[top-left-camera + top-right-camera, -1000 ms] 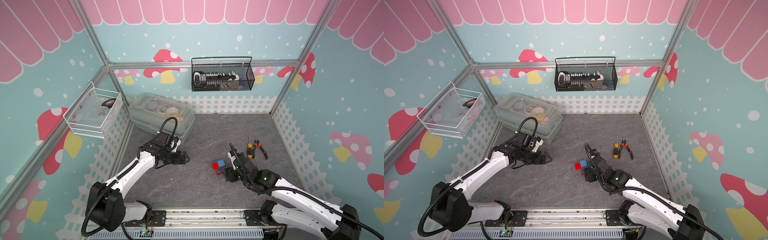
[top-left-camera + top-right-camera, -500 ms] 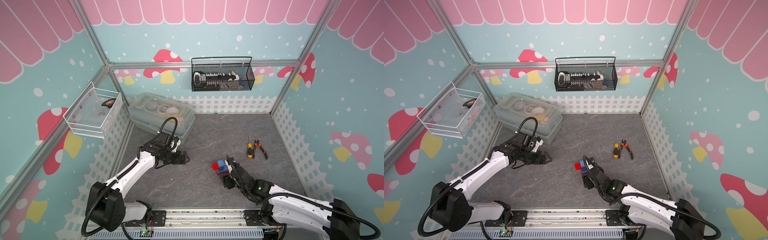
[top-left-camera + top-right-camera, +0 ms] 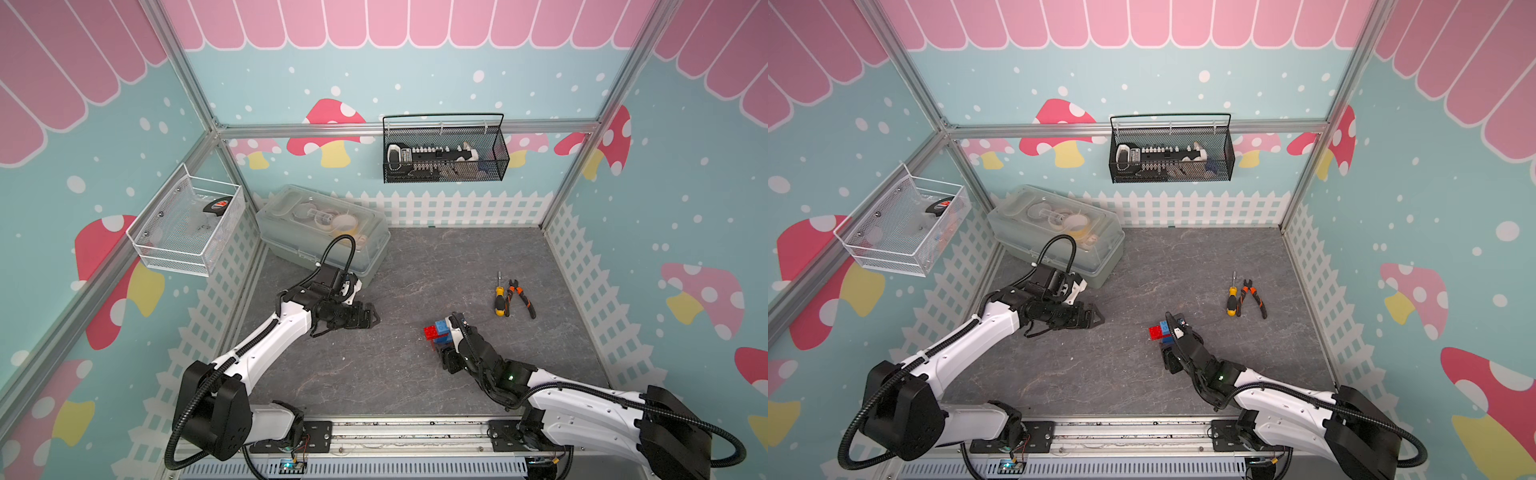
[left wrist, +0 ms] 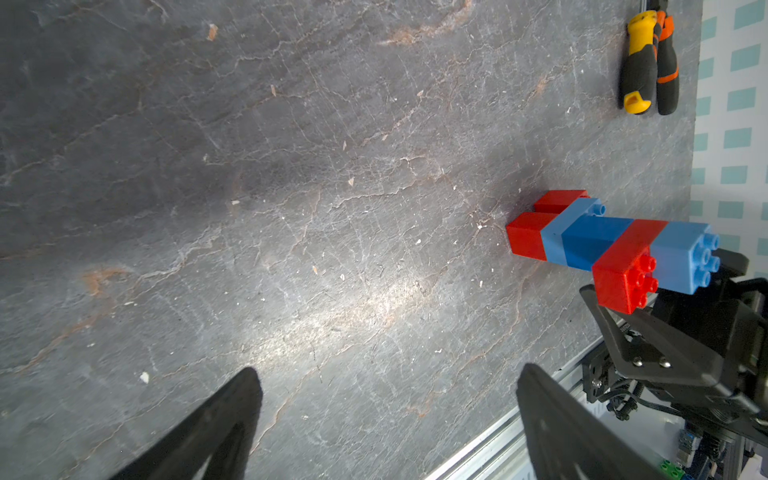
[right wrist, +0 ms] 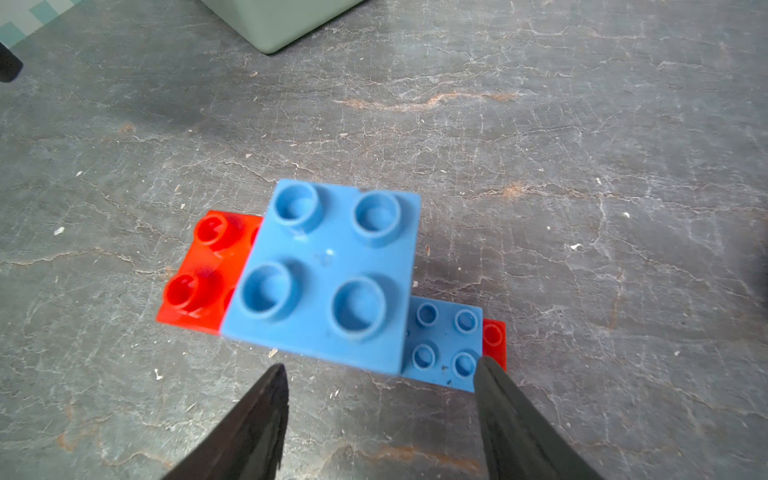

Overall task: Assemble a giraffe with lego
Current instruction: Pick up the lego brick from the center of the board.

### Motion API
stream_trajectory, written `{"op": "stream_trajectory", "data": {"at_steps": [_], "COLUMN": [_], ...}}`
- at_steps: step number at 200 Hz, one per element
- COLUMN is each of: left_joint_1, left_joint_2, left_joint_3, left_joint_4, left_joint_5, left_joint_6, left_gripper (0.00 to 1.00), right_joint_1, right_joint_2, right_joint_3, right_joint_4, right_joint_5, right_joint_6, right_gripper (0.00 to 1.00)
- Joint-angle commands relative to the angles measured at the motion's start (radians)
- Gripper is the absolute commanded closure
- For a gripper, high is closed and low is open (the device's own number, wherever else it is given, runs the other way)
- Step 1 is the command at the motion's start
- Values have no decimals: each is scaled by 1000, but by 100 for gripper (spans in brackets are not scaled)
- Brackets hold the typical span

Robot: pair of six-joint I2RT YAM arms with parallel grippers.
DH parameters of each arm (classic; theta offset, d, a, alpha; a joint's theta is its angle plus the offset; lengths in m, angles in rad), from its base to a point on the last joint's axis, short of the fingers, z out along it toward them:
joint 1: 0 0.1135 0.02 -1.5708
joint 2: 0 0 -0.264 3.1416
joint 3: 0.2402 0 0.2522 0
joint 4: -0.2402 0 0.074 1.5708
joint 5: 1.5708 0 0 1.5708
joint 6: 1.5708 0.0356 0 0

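**Figure.** The giraffe [image 4: 594, 243] stands complete and upright on its red legs [image 4: 525, 241] on the grey tabletop [image 3: 415, 270], on my right-hand side of the cell. The screwdriver [image 3: 500, 300] and pliers [image 3: 521, 301] lie side by side beyond it.

My right gripper [image 5: 381, 368] hangs just beside the figure's upper end, jaws apart and empty. Its wrist view looks down on the light-blue top brick [image 5: 332, 270], which sits beyond the fingertips rather than between them. From the left wrist view, one of its fingers lies close under the overhanging red head [image 5: 199, 274]; I cannot tell whether it touches.

My left gripper [image 3: 372, 318] hovers well apart from the figure, jaws spread wide, holding nothing.

Hazards, as I judge them:
- The figure is tall on a narrow two-leg footing, so a sideways brush from my right finger could topple it.
- A finger rising under the head overhang could lever that brick off its studs.
- Jaws shutting on the top brick and lifting might pull it from the stack.
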State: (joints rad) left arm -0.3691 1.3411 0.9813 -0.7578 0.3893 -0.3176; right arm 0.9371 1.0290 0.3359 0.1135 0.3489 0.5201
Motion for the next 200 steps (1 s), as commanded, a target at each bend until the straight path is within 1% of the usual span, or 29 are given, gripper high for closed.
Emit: {"op": "stream_trajectory", "data": {"at_steps": [1,30,69,112,181,200], "left_joint_1": [-5,-5,-5,-6,-7,-8], "left_joint_2": [5,1,3,1,0,1], "left_joint_3": [2,-2,3,0,-10,-12], "left_joint_4": [3,2,3,16,52,61], "left_joint_5": [-8,-9,8,80,227,257], "left_joint_6": [6,7,9,11,6,3], "left_gripper": [4,4,4,4,6,6], "right_joint_1": [6,6,4,5,3,3], "right_joint_2": [32,54,87,119,124,122], "right_joint_3": [-2,-6,-9,-17,-30,-31], "right_joint_4": [72,108,143,184,211,212], "right_joint_5": [19,26,45,51,76,74], "right_joint_6": [-28,-30,-43,-45,-55,-55], "right_gripper": [31,31,35,39,53,59]}}
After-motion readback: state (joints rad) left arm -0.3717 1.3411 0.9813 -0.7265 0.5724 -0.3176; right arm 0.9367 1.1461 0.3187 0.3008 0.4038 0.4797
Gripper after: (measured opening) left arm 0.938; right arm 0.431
